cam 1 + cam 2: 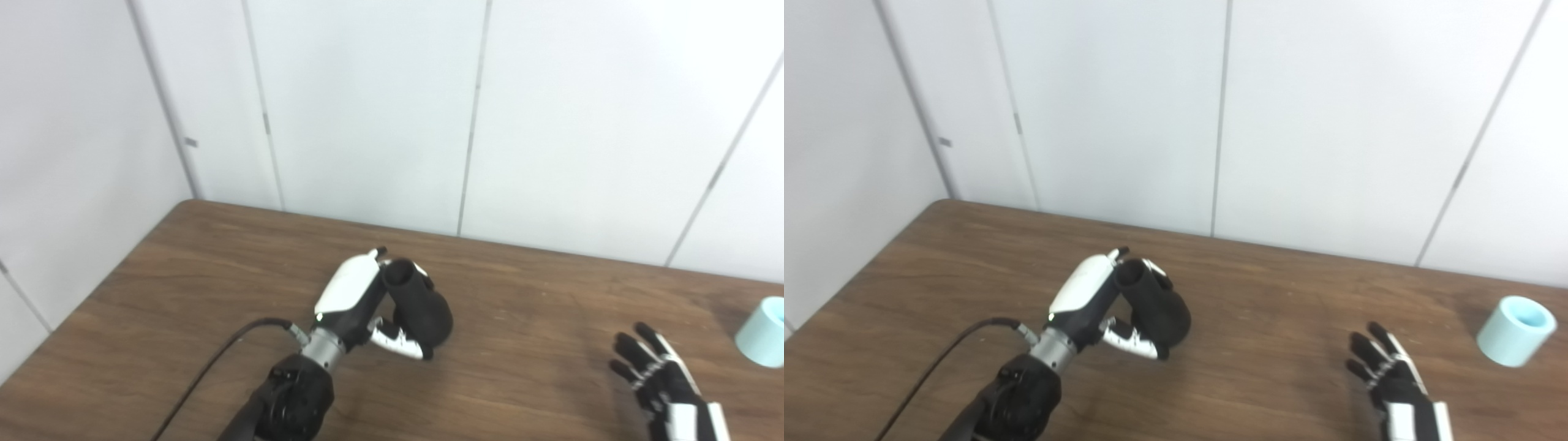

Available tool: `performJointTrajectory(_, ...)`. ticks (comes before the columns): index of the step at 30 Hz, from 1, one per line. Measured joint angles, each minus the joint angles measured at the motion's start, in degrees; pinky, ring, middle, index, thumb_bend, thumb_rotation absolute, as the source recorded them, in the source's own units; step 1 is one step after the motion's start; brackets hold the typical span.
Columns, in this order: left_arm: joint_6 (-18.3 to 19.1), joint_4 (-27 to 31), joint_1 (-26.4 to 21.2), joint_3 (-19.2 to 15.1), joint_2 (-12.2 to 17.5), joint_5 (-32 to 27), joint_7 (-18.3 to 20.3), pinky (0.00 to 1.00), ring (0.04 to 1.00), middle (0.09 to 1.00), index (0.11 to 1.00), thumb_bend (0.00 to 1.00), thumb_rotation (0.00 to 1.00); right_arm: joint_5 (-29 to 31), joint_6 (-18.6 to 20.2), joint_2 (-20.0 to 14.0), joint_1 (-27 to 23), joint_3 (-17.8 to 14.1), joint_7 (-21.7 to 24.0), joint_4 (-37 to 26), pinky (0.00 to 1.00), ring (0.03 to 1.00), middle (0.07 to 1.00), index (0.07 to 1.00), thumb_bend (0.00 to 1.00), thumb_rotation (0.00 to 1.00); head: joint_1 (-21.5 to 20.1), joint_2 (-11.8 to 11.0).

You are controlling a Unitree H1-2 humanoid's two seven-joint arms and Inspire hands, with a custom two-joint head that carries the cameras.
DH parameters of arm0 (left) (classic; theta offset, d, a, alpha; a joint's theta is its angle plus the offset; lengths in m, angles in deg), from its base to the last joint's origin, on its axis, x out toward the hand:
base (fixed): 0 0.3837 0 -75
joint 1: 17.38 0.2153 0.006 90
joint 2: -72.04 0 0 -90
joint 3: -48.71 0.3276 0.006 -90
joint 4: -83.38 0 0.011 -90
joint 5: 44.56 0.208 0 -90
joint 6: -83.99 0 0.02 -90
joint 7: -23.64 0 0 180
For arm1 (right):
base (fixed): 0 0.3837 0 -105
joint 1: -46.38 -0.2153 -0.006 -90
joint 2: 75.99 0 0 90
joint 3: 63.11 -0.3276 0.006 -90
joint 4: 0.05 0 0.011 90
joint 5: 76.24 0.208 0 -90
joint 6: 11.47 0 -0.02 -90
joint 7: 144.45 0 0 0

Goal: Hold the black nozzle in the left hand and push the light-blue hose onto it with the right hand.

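The robot's left hand (361, 306) wraps the black nozzle (419, 303) above the brown table (184, 275), fingers and thumb closed round its bulbous body; the narrow open neck tilts up and back toward the wrist, a pose that seems meant to offer the mouth for a fitting. The right hand (1390, 380), well to the right of the nozzle, is empty with fingers spread and pointing away from the light-blue hose (1516, 331); the pickup is not yet made. That hose, a short pale cylinder, lies on the tabletop far right of the nozzle, beyond the right hand and apart from it, its open end turned up toward the cameras. Count: one nozzle; one hose piece; two hands; a single dark cable (214, 361) trails from the left wrist, down-left of the nozzle.
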Motion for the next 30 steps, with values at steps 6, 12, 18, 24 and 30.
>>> performJointTrajectory(6,0.0,0.88,2.55,2.95,-0.79,2.43,3.13,1.0,0.703,0.495,0.476,0.52,0.0,-2.01,1.35,1.61,1.02,1.07,-1.66,-2.59,0.82,0.85,0.804,0.866,0.59,0.93,-2.9,0.97)
performJointTrajectory(12,-1.98,1.4,4.02,5.76,-3.06,2.86,4.69,1.0,0.669,0.489,0.485,0.52,0.0,-3.77,3.46,2.05,1.74,1.83,-2.82,-5.17,0.8,0.845,0.804,0.863,0.59,0.94,-5.63,2.29)
performJointTrajectory(18,-3.05,1.29,3.68,8.13,-3.21,3.23,8.08,1.0,0.664,0.486,0.488,0.52,0.0,-4.19,5.32,2.68,2.48,2.19,-3.64,-7.26,0.83,0.846,0.801,0.864,0.58,0.94,-6.6,3.16)
performJointTrajectory(24,-4.47,0.86,3.42,9.63,-3.84,3.72,9.03,1.0,0.68,0.49,0.484,0.52,0.0,-4.02,6.93,2.85,2.71,2.22,-4.07,-9.04,0.84,0.854,0.803,0.864,0.59,0.94,-8.44,5.36)
performJointTrajectory(30,-5.39,-0.14,2.78,10.63,-4.47,4.5,10.32,1.0,0.674,0.5,0.476,0.52,0.0,-4.29,7.67,2.85,2.92,2.21,-4.26,-10.13,0.84,0.859,0.805,0.863,0.58,0.94,-9.06,5.98)
